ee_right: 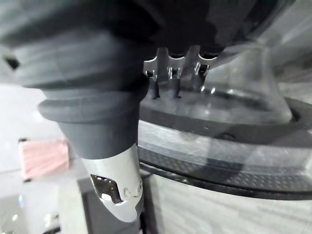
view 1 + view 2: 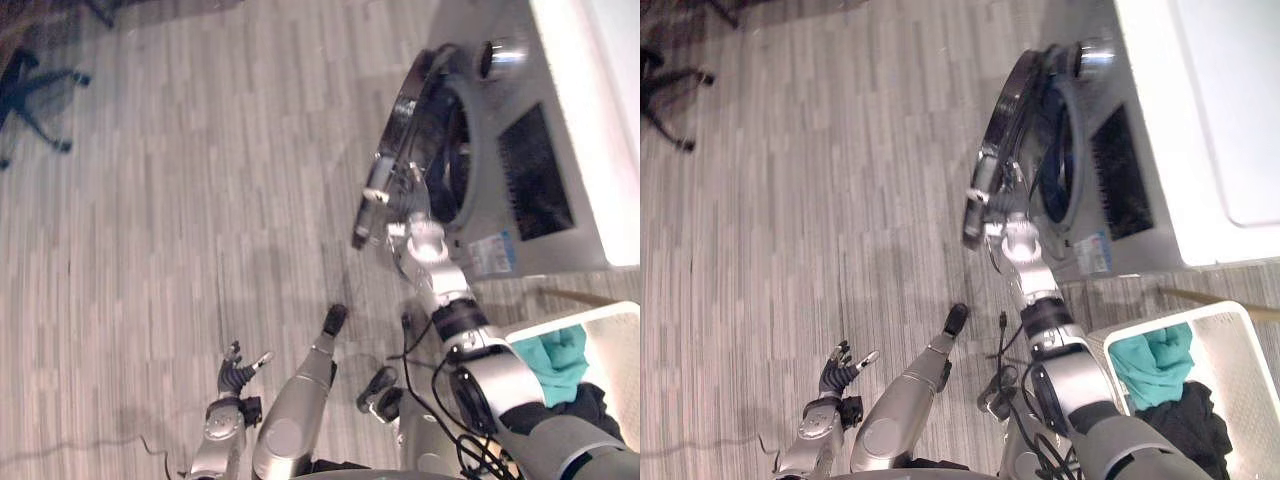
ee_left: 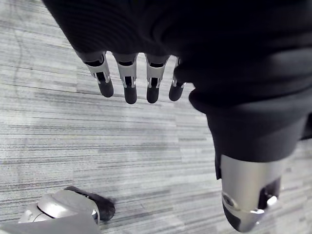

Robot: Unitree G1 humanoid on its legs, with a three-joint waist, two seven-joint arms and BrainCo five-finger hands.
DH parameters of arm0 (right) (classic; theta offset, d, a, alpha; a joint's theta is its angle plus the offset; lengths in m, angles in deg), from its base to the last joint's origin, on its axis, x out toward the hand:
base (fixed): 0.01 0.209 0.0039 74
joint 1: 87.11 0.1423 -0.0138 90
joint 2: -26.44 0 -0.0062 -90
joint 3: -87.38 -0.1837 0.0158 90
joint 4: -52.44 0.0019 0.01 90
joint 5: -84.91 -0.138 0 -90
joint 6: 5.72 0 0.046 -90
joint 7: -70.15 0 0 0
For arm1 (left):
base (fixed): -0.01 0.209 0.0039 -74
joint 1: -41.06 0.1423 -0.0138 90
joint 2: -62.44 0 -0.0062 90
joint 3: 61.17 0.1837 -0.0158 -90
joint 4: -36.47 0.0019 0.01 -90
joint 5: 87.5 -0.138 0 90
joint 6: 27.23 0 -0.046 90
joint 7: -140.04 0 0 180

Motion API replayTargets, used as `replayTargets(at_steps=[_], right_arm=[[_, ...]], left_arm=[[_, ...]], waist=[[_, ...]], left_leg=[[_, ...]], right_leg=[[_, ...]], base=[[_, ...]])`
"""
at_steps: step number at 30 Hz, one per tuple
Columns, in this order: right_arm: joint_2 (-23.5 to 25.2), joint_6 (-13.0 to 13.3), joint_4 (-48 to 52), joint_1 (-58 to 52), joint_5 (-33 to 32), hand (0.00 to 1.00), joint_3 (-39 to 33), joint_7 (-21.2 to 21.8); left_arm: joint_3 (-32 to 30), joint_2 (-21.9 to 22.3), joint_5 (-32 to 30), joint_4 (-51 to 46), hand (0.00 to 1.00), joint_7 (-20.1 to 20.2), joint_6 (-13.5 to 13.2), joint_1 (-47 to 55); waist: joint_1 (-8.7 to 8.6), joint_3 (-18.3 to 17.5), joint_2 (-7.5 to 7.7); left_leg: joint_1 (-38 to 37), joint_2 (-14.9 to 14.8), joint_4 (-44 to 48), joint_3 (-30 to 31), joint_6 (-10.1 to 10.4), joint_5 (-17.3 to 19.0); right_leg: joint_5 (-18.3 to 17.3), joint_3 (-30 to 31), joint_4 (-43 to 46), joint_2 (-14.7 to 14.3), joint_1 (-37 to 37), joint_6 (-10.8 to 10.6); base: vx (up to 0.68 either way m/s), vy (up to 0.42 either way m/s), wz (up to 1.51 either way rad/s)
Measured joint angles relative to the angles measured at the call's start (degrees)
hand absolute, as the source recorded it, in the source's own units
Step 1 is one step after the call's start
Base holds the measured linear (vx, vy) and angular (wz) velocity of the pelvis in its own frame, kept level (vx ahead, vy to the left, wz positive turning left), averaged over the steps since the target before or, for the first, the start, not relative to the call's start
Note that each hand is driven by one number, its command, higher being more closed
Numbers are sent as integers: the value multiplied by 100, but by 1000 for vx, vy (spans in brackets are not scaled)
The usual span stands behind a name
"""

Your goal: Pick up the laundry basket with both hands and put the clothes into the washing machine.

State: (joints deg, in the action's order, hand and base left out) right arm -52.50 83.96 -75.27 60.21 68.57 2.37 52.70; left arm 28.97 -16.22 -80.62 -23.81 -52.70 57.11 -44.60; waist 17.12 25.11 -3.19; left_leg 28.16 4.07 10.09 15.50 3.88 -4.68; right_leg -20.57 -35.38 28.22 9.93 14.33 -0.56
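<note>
Far left: a dark office chair (image 2: 30, 90) stands on the grey plank floor (image 2: 200, 180).

Lower left: the left hand (image 2: 235, 375) hangs above the floor, well apart from every other object. Its own wrist view shows the fingers (image 3: 129, 85) straight and relaxed, holding nothing.

Centre right: the right arm reaches up to the washing machine door (image 2: 405, 100), which stands swung open. The right hand (image 2: 388, 205) is against the lower part of the door's dark rim. The right wrist view shows it close against the rim and the clear glass. It is open, not closed on the door.

Upper right: the grey washing machine (image 2: 560, 130) shows its dark drum opening (image 2: 455, 150) uncovered just beside the door.

Lower right: the white laundry basket (image 2: 1170, 316) sits on the floor below the machine, at the robot's right side, with neither hand on it. A teal garment (image 2: 1155, 362) and a dark garment (image 2: 1185, 425) lie inside it.
</note>
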Motion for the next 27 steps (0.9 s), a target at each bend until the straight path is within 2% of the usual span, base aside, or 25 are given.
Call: replayTargets(at_steps=[4, 6, 9, 11, 14, 17, 19, 21, 23, 27], right_arm=[[-154, 266, 355, 983, -163, 0, 370, 30], [-160, 339, 451, 1189, -167, 0, 437, 36], [-237, 409, 553, 1191, -218, 0, 468, 23], [-303, 404, 722, 984, -220, 0, 537, 11], [-450, 436, 1539, 128, -202, 0, 760, 24], [-494, 451, 1914, -1077, 159, 0, 1213, 257], [-530, 448, 2052, -1761, 429, 0, 1328, 404], [-532, 448, 2198, -2381, 683, 0, 1328, 511], [-541, 442, 2220, -3050, 1001, 0, 1296, 661], [-526, 462, 2403, -3724, 1173, 0, 1060, 802]], left_arm=[[26, 23, 148, -115, 0, -2, -12, -45], [26, 41, 148, -115, 0, -1, -33, -54], [30, 105, 148, -117, 0, 1, -45, -62], [113, 131, 148, -120, 0, 0, -42, -132], [382, 121, 141, -117, 0, -6, -25, -461], [618, -15, -103, -121, 0, -133, -16, -1038], [778, -217, -289, -109, 0, -225, 42, -1490], [902, -413, -515, -57, 0, -299, 53, -1935], [942, -844, -980, 287, 0, -417, 140, -2815], [988, -1927, -1580, 1178, 0, -531, 319, -4136]], waist=[[289, 27, 10], [281, 31, 19], [258, 85, 113], [253, 116, 167], [160, 152, 231], [-245, 197, 358], [-437, 204, 435], [-552, 203, 464], [-771, 202, 493], [-1057, 207, 676]], left_leg=[[135, 62, 22, 221, 41, -95], [134, 85, 28, 257, 40, -95], [132, 58, 29, 217, 39, -94], [120, -19, 28, 96, 37, -92], [71, -221, 20, -123, 36, -91], [-113, -413, -137, -350, 32, -126], [-147, -525, -288, -486, 51, -228], [-165, -621, -475, -565, 63, -349], [-212, -738, -775, -713, 71, -542], [-203, -859, -824, -995, 96, -583]], right_leg=[[-41, -248, -43, -37, -42, -7], [-41, -243, -71, -49, -82, -8], [-37, -196, -238, -113, -127, -10], [17, -54, -345, -188, -118, 16], [187, 217, -545, -373, -106, 62], [305, 646, -653, -543, -92, 140], [381, 814, -664, -608, 32, 176], [448, 970, -664, -687, 154, 195], [509, 1120, -619, -748, 351, 262], [539, 1425, -431, -796, 621, 287]], base=[[69, -106, 42], [76, -60, 31], [23, -44, -8], [-29, -33, -36], [-84, -16, -55], [-130, -16, -59], [-124, -35, -52], [-111, -46, -48], [-132, -68, -45], [-88, -44, -44]])
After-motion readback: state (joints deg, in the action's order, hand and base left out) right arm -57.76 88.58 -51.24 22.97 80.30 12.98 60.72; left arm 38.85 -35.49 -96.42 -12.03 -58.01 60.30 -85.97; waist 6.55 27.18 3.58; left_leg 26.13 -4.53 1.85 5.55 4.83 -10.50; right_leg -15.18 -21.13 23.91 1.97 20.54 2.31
